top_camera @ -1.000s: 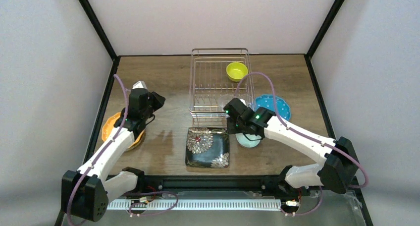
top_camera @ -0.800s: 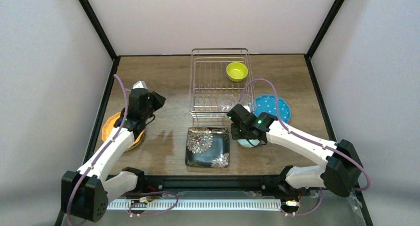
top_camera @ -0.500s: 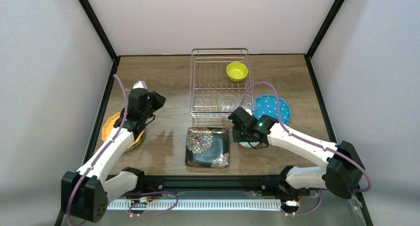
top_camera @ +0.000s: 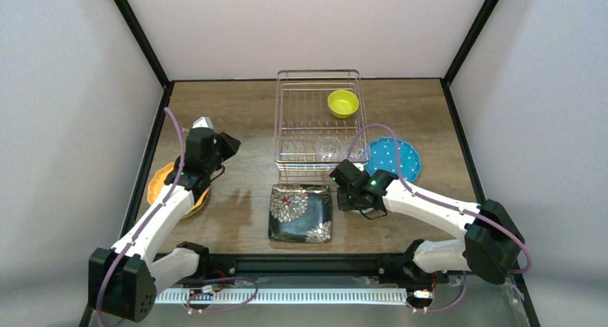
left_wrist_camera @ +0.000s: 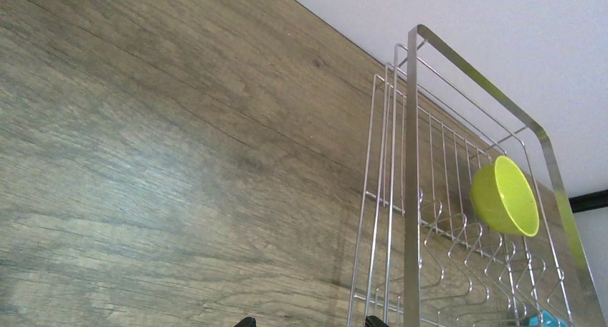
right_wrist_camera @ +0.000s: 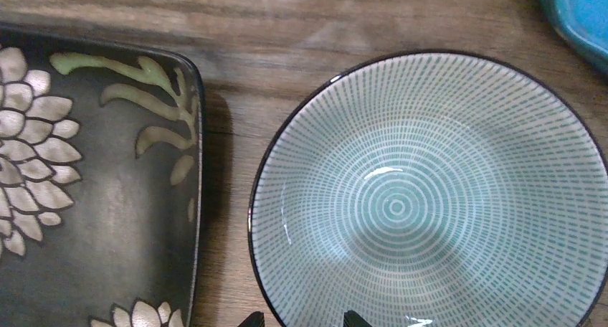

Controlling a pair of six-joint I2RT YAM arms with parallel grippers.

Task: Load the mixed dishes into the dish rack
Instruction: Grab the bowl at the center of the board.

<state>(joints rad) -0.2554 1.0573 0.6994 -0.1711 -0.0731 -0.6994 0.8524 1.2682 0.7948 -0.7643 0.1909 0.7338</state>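
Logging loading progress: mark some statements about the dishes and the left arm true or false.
1. The yellow-green bowl lies in the dish rack. True.
2. The black floral plate is in the rack. False: it lies on the table before it.
3. The mint bowl sits upright beside the black plate. True.
4. The blue dotted plate is stacked on the black plate. False: it lies right of the rack.
5. The left gripper holds a dish. False: its jaws are open, empty.

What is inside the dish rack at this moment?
Inside the dish rack: a yellow-green bowl at the far right, and two clear glass cups near the front. A cable partly covers one of them.
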